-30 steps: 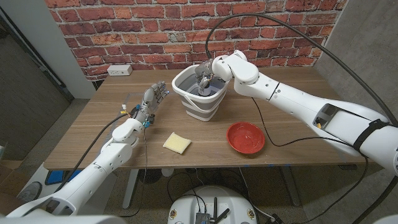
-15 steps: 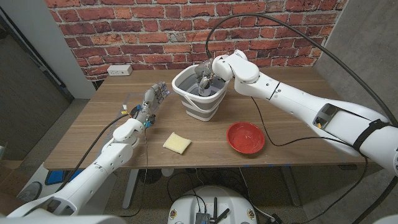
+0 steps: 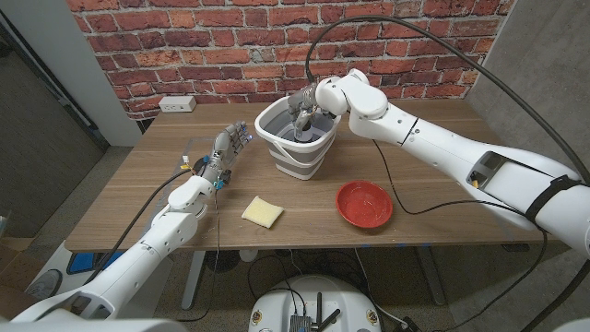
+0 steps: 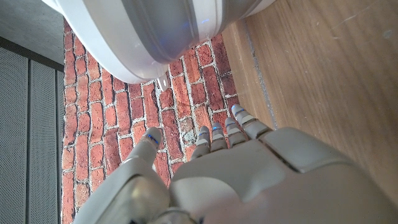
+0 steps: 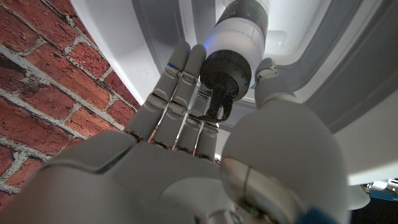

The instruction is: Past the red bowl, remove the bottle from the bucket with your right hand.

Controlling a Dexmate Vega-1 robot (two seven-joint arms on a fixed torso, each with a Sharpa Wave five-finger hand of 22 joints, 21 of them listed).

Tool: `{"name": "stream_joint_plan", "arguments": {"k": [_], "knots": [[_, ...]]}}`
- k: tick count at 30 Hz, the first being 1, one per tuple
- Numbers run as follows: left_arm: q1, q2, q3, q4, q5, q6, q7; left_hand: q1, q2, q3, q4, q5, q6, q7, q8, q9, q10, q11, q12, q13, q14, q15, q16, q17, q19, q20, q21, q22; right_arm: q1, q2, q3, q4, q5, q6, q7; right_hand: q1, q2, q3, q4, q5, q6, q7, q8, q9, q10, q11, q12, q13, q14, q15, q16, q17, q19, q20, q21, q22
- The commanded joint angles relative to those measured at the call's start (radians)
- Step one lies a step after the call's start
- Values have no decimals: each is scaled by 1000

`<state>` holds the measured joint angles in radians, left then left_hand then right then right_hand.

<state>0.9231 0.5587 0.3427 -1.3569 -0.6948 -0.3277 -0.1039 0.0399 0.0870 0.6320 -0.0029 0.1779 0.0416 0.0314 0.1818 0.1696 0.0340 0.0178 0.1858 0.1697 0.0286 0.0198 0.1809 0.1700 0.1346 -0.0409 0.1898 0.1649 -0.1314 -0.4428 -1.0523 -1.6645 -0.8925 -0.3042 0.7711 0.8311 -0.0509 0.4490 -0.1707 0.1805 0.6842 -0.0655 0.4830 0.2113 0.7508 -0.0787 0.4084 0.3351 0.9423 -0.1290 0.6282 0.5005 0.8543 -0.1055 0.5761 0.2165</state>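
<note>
Black-capped bottle [image 5: 238, 37] sits inside the bucket [image 3: 297, 152], upper centre, pinched by the right hand [image 3: 303, 109]. Lifting it out remains; the left hand [image 3: 227, 148] waits with fingers spread, holding nothing.

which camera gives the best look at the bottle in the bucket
The right wrist view: the bottle looms close between the right hand's fingers, dark cap end toward the camera. In the head view it is a small shape inside the bucket, mostly hidden by that hand.

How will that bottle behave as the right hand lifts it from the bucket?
The bottle looks rigid and smooth-sided, so it may slip between the right hand's fingers. Being round, it would probably roll if dropped. The bucket looks light and might shift if bumped.
</note>
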Motion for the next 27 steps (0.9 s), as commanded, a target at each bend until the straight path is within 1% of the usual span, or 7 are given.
{"name": "stream_joint_plan", "arguments": {"k": [1, 12, 27], "knots": [[-6, -4, 2, 10, 1, -8, -6, -10, 55, 9, 2, 1, 12, 0, 2, 5, 5, 2, 7, 5, 10, -1, -1, 2, 10, -38, 2, 3, 16, -8, 13, -27, 13, 1, 26, 72, 64, 6, 7, 1, 7, 3, 4, 2, 98, -91, -3, -1, 10, -106, -8, 2, 7, -88, 8, 3], [-6, 1, -1, 5, 2, -3, -2, -10, 55, 10, 2, 1, 13, 0, 2, 5, 5, 4, 6, 5, 10, 0, -2, 2, 10, -38, 1, 3, 33, -14, 32, -45, 44, 12, 53, 74, 70, 7, 9, 0, 7, 5, 4, 2, 102, -89, -6, -2, 16, -106, -13, 1, 5, -87, 13, 4], [-22, 3, 1, 9, 8, 4, -3, -10, 54, 13, 2, 1, 13, -1, 1, 5, 5, 1, 6, 5, 10, -1, -2, 1, 11, -38, 0, 3, 55, -42, 76, -104, 100, 6, 99, 77, 80, 8, 11, -2, 14, 8, 8, 1, 115, -87, -9, -2, 25, -106, -25, 0, 1, -86, 24, 6]]}}
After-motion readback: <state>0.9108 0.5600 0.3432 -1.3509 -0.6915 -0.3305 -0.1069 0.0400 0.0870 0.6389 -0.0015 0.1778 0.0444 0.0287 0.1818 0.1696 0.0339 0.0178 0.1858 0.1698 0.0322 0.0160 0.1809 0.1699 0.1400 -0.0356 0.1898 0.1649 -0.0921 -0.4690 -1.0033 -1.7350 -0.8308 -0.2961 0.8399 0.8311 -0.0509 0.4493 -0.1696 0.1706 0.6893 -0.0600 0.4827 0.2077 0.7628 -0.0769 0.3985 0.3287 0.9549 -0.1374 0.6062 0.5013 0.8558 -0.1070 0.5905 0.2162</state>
